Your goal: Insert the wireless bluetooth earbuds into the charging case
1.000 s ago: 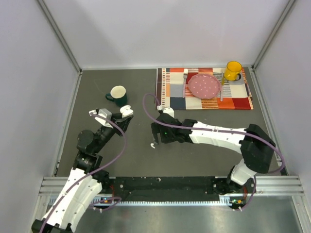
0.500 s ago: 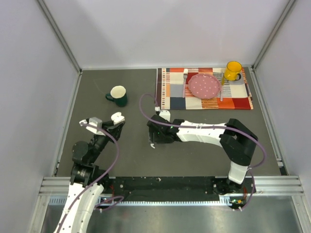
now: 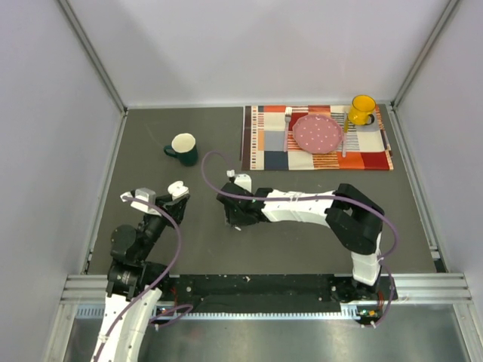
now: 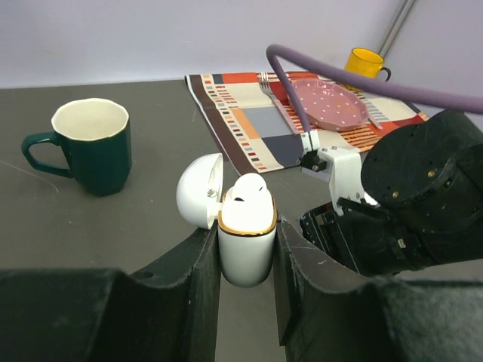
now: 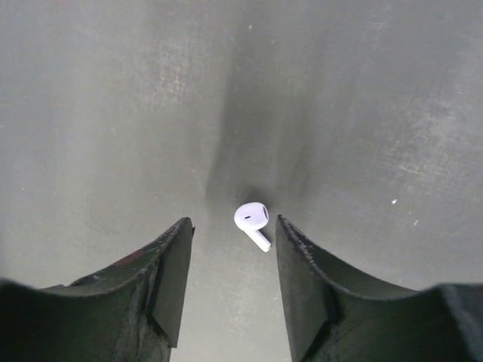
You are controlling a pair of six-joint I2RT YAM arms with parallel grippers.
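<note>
My left gripper [image 4: 247, 280] is shut on the white, gold-rimmed charging case [image 4: 247, 245]. The case stands upright with its lid [image 4: 196, 190] swung open to the left, and one white earbud [image 4: 246, 188] sits in it. In the top view the left gripper [image 3: 173, 194] hovers at the left, close to the right arm's wrist. My right gripper [image 5: 232, 225] points down at the table, jaws apart. A second earbud [image 5: 253, 219] lies on the grey table just ahead of the fingertips, nearer the right finger and touching neither. In the top view the right gripper [image 3: 232, 215] partly hides this earbud.
A dark green mug [image 3: 183, 147] stands behind the left gripper. A striped placemat [image 3: 264, 151] at the back right holds a pink dotted plate [image 3: 317, 133], cutlery and a yellow mug [image 3: 362, 109]. Walls enclose the table on three sides.
The right arm has reached further left and its jaws have narrowed. The left arm has drawn back toward the near left, still holding the case.
</note>
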